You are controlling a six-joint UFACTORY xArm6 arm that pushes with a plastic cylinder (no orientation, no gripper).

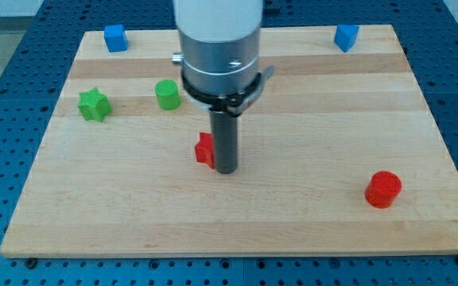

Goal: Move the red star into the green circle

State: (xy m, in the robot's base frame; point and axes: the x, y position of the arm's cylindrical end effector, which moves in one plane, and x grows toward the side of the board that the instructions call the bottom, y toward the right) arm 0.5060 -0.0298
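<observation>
The red star lies near the middle of the wooden board, partly hidden behind the rod. My tip rests on the board, touching the star's right side. The green circle is a short green cylinder up and to the left of the star, with a gap of bare wood between them. The arm's white and grey body hangs over the board's top centre.
A green star lies left of the green circle. A red cylinder sits at the lower right. A blue block is at the top left edge, another blue block at the top right.
</observation>
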